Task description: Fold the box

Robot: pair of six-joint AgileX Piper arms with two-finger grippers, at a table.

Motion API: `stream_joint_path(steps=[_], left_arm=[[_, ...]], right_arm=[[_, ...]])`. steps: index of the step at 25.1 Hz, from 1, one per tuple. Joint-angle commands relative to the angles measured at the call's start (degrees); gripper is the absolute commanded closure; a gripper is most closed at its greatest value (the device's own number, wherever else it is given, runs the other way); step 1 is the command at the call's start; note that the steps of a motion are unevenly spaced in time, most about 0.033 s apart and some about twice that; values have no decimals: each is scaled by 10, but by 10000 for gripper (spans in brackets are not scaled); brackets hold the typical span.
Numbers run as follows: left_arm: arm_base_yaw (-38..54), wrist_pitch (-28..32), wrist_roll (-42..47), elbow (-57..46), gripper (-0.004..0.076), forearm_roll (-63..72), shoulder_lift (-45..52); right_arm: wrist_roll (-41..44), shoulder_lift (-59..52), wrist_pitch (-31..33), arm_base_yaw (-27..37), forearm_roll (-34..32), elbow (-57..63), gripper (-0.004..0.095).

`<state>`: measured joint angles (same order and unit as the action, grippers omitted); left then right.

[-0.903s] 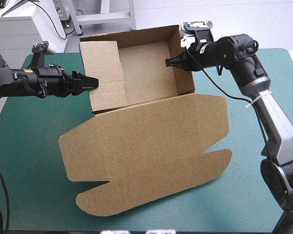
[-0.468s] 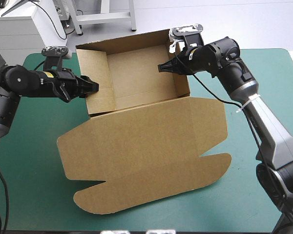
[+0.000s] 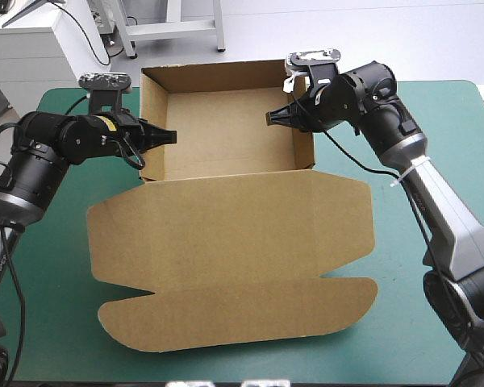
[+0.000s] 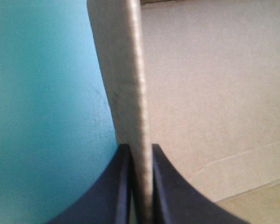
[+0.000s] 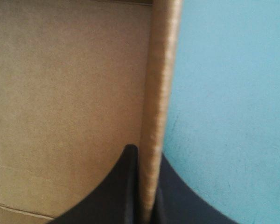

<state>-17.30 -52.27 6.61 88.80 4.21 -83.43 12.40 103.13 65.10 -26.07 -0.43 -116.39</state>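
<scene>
Two box (image 3: 226, 226) walls sit clamped: left gripper (image 3: 169, 136) on one, right gripper (image 3: 271, 118) opposite.

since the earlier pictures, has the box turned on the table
Yes. The box has turned clockwise in the high view; its lid now lies nearly square to the teal-green table's near edge.

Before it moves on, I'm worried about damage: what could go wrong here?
The black-fingered left gripper and right gripper each pinch only one thin side wall of the brown board box; uneven pulls could bend or tear a wall. The flat lid might drag on the teal-green cover.
</scene>
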Motion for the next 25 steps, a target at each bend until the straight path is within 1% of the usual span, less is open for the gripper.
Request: stream_joint_path(steps=[1, 6, 12, 16, 19, 21, 23, 25], left_arm=[[-12, 50, -6, 18, 731, 45, 3], [-12, 13, -6, 18, 731, 44, -25], [-12, -15, -15, 18, 731, 43, -67], [-12, -48, -19, 18, 731, 44, -92], [-28, -76, -40, 18, 731, 43, -129], [-39, -75, -40, 18, 731, 43, -150], [-40, -75, -40, 18, 731, 43, -168], [-38, -78, -40, 18, 731, 40, -184]], right_arm=[[-18, -33, -18, -11, 22, -15, 923], [-3, -31, -7, -11, -25, -15, 923], [-3, -4, 26, -11, -34, -15, 923], [-3, 38, 61, -11, -19, -15, 923], [6, 85, 63, -11, 50, -15, 923], [7, 103, 63, -11, 66, -15, 923], [7, 107, 63, -11, 70, -13, 923], [10, 107, 63, -8, 48, 11, 923]])
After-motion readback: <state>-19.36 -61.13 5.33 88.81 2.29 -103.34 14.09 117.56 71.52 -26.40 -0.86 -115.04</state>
